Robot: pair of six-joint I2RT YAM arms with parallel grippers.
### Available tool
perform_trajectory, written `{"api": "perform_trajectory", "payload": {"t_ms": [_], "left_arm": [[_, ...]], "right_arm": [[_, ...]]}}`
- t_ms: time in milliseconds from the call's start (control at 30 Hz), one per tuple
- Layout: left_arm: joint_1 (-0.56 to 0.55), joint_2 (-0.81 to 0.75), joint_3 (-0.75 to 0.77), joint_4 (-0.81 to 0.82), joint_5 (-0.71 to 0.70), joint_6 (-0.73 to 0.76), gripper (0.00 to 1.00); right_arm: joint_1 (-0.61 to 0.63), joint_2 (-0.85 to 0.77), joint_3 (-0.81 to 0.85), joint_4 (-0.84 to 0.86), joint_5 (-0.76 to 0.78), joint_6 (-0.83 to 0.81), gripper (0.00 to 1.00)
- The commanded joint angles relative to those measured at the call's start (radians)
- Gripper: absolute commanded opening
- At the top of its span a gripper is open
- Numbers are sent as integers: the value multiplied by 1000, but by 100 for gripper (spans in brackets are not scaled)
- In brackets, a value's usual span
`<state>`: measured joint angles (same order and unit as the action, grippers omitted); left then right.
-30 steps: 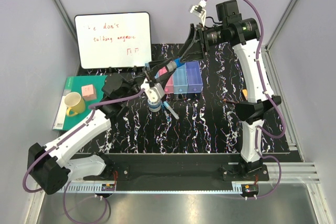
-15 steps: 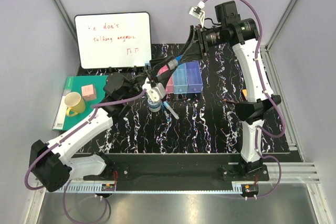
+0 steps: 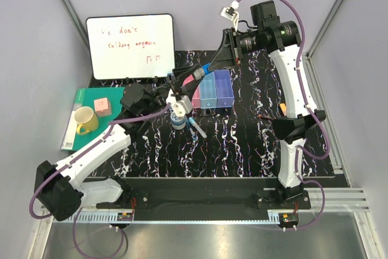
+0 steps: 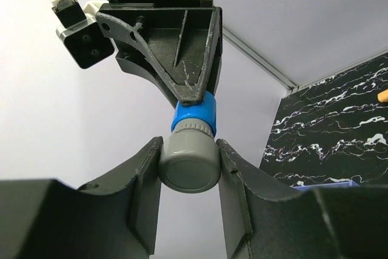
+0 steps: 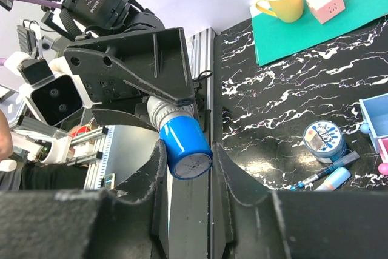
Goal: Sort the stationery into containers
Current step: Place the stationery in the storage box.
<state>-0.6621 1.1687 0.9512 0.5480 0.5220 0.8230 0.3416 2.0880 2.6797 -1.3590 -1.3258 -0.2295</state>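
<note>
above the bench and the containers, the right hand has joined the left hand; both now clench the blue-capped cylinder in mid-air, so a handover looks underway, with binning still to come.

One blue-capped grey cylinder. One tape roll lies near the tabletop's middle, and just beside it are two pens: a dark pen and a pale blue pen. Toward the right edge are one orange pen and one small dark piece. Four bins stand by the far edge (three show from above): pink bin, light blue bin, purple-blue bin. The right wrist view adds a fourth bin, also light blue. By the left edge are one whiteboard, one green notebook, one yellow mug and one pink cube.
</note>
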Motion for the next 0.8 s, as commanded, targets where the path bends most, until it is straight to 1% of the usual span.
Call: {"api": "perform_trajectory", "payload": {"t_ms": [0, 67, 100, 133, 200, 233, 267, 433, 533, 567, 633, 667, 700, 733, 767], "left_arm": [[-10, 9, 26, 89, 30, 41, 24], [-10, 16, 26, 89, 26, 45, 34], [-10, 19, 27, 89, 23, 51, 43], [-10, 20, 26, 89, 23, 56, 55], [-10, 25, 26, 90, 16, 65, 68], [-10, 25, 23, 90, 16, 64, 76], [-11, 23, 23, 89, 9, 65, 99], [-11, -21, -17, 61, 0, 76, 99], [-11, -84, -37, -17, -7, 74, 99], [-11, -127, -49, -72, -13, 79, 99], [-10, -174, -69, -124, -25, 96, 99], [-10, -219, -87, -185, -30, 116, 99], [-10, -243, -94, -218, -40, 122, 99], [-10, -265, -97, -256, -68, 126, 99], [-10, -296, -91, -349, -86, 140, 99]], "right_arm": [[10, -40, 5, -92, 30, 1, 11], [10, -42, 3, -94, 30, 1, 10], [10, -43, 3, -94, 30, 1, 10], [10, -43, 3, -92, 31, 1, 8], [10, -45, -1, -86, 40, 10, 4], [10, -46, -3, -83, 45, 13, 0], [10, -46, -4, -81, 60, 16, 0], [8, -57, -7, -69, 102, 21, 0], [8, -57, -20, -40, 201, 32, 0], [8, -57, -27, -31, 286, 36, 0], [8, -52, -34, 4, 393, 35, 0], [8, -48, -31, 11, 498, 24, 0], [10, -34, -32, 24, 555, 12, 0], [8, -25, -24, 27, 661, -22, 0], [8, -13, -23, 29, 709, -43, 0]]}}
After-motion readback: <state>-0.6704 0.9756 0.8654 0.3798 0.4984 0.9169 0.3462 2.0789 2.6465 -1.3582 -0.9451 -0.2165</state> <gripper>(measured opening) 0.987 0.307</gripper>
